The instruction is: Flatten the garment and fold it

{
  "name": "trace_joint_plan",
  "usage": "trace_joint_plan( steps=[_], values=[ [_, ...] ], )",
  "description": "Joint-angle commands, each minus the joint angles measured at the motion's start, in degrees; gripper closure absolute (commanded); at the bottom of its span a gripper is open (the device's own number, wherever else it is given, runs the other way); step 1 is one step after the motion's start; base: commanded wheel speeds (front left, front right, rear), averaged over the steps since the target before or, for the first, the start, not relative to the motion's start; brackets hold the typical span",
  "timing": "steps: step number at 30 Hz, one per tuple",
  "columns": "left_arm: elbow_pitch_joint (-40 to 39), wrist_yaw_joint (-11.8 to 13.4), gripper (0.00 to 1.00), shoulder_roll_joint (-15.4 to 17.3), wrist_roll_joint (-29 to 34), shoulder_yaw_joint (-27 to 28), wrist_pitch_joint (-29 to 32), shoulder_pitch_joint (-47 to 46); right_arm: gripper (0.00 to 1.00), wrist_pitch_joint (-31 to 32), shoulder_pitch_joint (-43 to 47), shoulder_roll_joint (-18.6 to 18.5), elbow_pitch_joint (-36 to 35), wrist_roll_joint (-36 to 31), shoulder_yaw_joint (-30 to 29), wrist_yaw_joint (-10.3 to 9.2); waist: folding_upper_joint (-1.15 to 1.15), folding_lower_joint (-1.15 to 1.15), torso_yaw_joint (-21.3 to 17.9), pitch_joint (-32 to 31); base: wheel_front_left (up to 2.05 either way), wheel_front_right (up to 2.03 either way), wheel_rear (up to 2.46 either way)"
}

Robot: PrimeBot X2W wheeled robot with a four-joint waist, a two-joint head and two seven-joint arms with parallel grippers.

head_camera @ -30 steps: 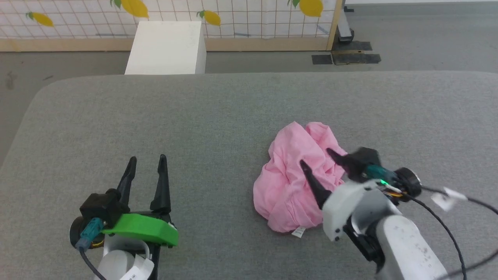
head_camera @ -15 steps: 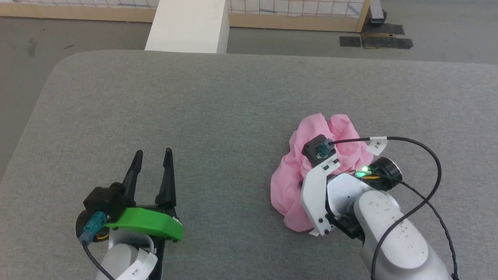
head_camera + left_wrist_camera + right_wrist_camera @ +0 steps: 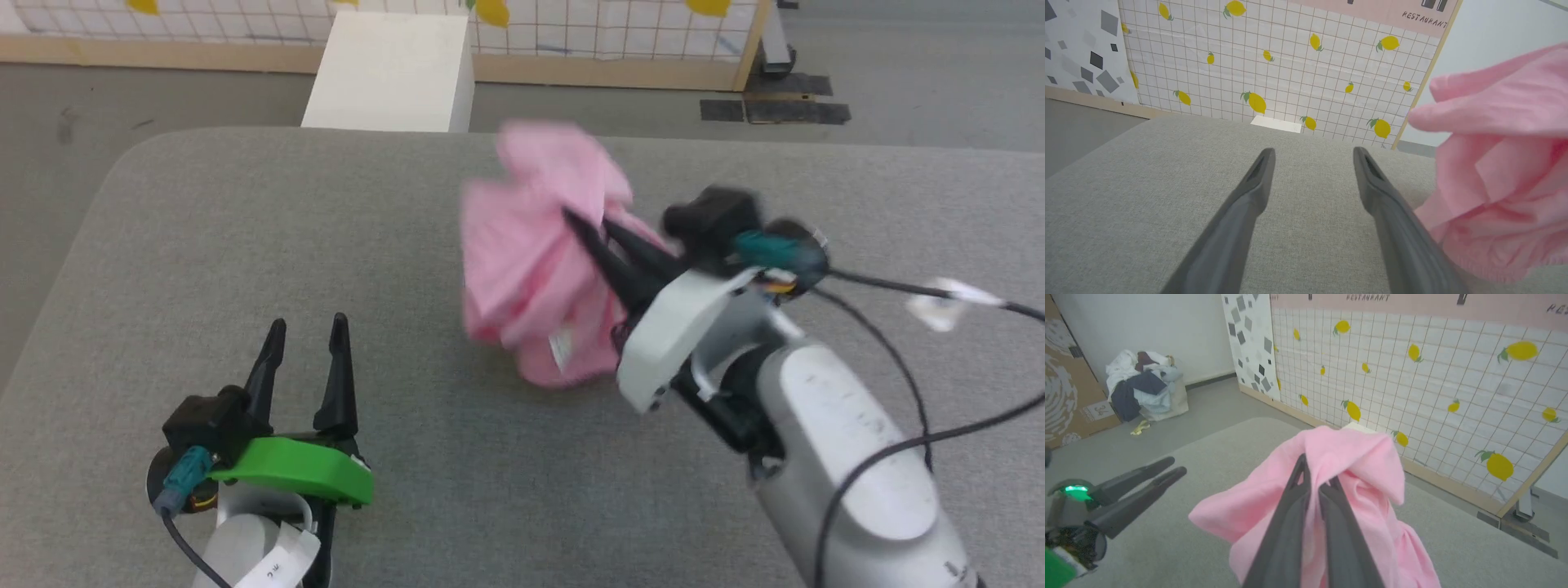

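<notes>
The right gripper (image 3: pixel 588 219), its two long dark fingers clenched together, is grasping the crumpled light pink thin-fabric garment (image 3: pixel 522 261) and holding it bunched over the middle of the grey cloth-covered table (image 3: pixel 245 229). The left gripper (image 3: pixel 309 322) is resting released over the table's near left part.

Grey tabletop (image 3: pixel 245 245): bare from 8 through 12 o'clock, wide passage there. Left pincer (image 3: pixel 309 322) at 7 o'clock, fingers spread, nothing between them. Open lane between it and pink garment (image 3: pixel 522 269). Garment bunch hangs at centre toward 1 o'clock, clamped in right pincer (image 3: pixel 588 220), blocks approach from right. Right forearm (image 3: pixel 841 441) and cable (image 3: pixel 882 286) fill 3 to 5 o'clock. White box (image 3: pixel 392 73) on floor beyond far edge, 11 o'clock.
</notes>
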Motion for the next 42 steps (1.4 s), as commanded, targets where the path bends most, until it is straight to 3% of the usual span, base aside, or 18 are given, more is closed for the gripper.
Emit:
trace_joint_plan(
  steps=[1,6,20,21,22,23,26,31,37,42],
  values=[
    [-0.2,-0.3,0.00,-0.1,0.7,0.3,-0.2,0.0,1.00,-2.2,-0.7,-0.1,-1.6,0.9,-1.3,-0.09,0.00,0.00,-0.9,-0.7,0.00,0.00,0.00],
    [-0.5,-0.3,0.00,-0.1,0.9,0.6,-0.2,0.5,1.00,-4.4,2.7,-0.1,-4.3,0.8,-8.4,-0.09,0.00,0.00,-1.8,-1.1,0.00,0.00,0.00],
    [-0.4,-0.3,0.00,-0.1,0.7,-0.1,-0.2,0.3,1.00,8.6,22.0,-0.1,7.5,-12.6,-37.2,-0.09,0.00,0.00,-2.5,-0.7,0.00,0.00,0.00],
    [-0.4,-0.4,0.00,-0.1,0.7,-0.1,-0.2,0.4,0.70,8.5,22.7,-0.1,7.3,-13.0,-38.4,-0.09,0.00,0.00,-2.6,-0.7,0.00,0.00,0.00],
    [-0.4,-0.4,0.00,-0.1,0.8,0.0,-0.2,0.4,0.05,8.2,23.1,-0.1,7.0,-13.3,-39.3,-0.09,0.00,0.00,-2.7,-0.7,0.00,0.00,0.00],
    [-0.3,-0.4,0.00,-0.1,0.9,0.0,-0.2,0.4,0.00,7.8,23.6,-0.1,6.4,-13.9,-40.1,-0.09,0.00,0.00,-2.8,-0.7,0.00,0.00,0.00],
    [-0.1,-0.4,0.00,-0.1,1.0,0.1,-0.2,0.5,0.00,5.1,24.2,-0.1,3.8,-14.1,-41.1,-0.09,0.00,0.00,-3.1,-0.8,0.00,0.00,0.00],
    [0.6,-0.4,0.00,-0.1,0.5,-0.9,-0.2,0.6,0.00,-7.8,24.8,-0.1,-3.3,-12.8,-39.2,-0.09,0.00,0.00,-3.4,-1.5,0.00,0.00,0.00],
    [2.2,-0.4,0.00,-0.1,-1.5,-6.1,-0.2,-1.1,0.00,-16.8,27.1,-0.1,-6.5,-14.2,-29.8,-0.09,0.00,0.00,-3.8,-1.9,0.00,0.00,0.00],
    [3.8,0.1,0.00,-0.1,-2.8,-9.3,-0.2,-2.2,0.00,-17.6,27.6,-0.1,-4.9,-13.6,-21.7,-0.09,0.00,0.00,-4.7,-2.1,0.00,0.00,0.00]
  ],
)
